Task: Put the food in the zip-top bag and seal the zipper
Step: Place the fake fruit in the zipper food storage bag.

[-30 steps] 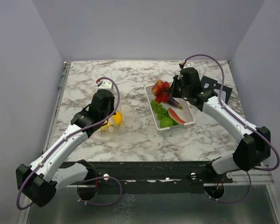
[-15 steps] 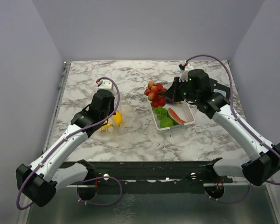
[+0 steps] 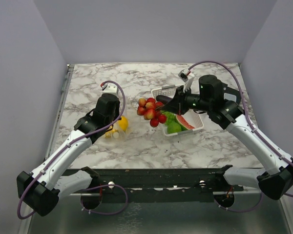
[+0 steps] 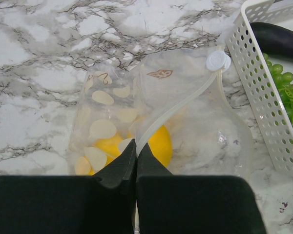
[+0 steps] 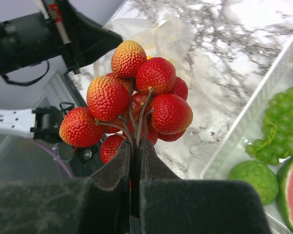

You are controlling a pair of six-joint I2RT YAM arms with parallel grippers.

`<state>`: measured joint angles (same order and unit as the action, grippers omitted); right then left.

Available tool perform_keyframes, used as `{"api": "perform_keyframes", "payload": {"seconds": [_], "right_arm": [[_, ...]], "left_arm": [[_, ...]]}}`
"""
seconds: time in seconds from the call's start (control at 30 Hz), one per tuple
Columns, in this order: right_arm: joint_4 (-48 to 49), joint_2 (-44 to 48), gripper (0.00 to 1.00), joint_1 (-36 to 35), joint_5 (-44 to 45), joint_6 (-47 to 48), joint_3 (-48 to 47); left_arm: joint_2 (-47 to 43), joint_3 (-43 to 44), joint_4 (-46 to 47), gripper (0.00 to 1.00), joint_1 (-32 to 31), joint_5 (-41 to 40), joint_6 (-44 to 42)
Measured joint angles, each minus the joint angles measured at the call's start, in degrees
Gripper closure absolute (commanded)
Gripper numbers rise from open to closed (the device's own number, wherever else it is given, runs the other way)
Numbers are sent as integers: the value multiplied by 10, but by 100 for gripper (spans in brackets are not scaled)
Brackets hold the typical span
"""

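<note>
Left claw (image 4: 136, 148) pinches the zip-top bag (image 4: 205, 131), its brown logo (image 4: 160, 74) unreadable; right claw (image 5: 135, 148) pinches the cherry cluster (image 5: 156, 78).

Zip-top bag (image 4: 200, 131): lay clear and crinkled on the marble desk (image 4: 39, 58), its mouth gaping.
Zipper (image 4: 181, 104): a pale strip that ran from a white round slider (image 4: 218, 61) at the bag's far corner down to its near edge.
Left gripper (image 4: 136, 145): black fingers (image 4: 118, 168) were pressed together on the zipper at the bag's near edge.
Food: a yellow piece (image 4: 160, 144) sat inside the bag, just beyond the fingers.
Basket (image 4: 256, 87): white and perforated, just right of the bag, it held a dark eggplant (image 4: 278, 40) and green grapes (image 4: 284, 85).
</note>
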<state>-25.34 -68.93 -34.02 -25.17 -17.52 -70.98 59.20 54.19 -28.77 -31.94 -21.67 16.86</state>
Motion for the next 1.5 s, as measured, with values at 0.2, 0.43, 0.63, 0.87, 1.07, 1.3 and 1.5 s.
{"api": "perform_keyframes", "payload": {"seconds": [0.2,0.43,0.63,0.87,1.07,1.3,1.5], "right_arm": [[9,-1,99,-17,-53,0,0],[38,-36,99,-40,-74,-2,-2],[60,-70,99,-54,-75,-5,-2],[73,-102,99,-61,-73,-9,-11],[77,-131,99,-81,-60,-9,-37],[77,-161,99,-97,-32,-9,-56],[74,-188,99,-98,1,-9,-66]], "left_arm": [[0,0,0,100,0,0,0],[0,0,0,100,0,0,0],[0,0,0,100,0,0,0],[0,0,0,100,0,0,0],[0,0,0,100,0,0,0],[0,0,0,100,0,2,0],[0,0,0,100,0,3,0]]}}
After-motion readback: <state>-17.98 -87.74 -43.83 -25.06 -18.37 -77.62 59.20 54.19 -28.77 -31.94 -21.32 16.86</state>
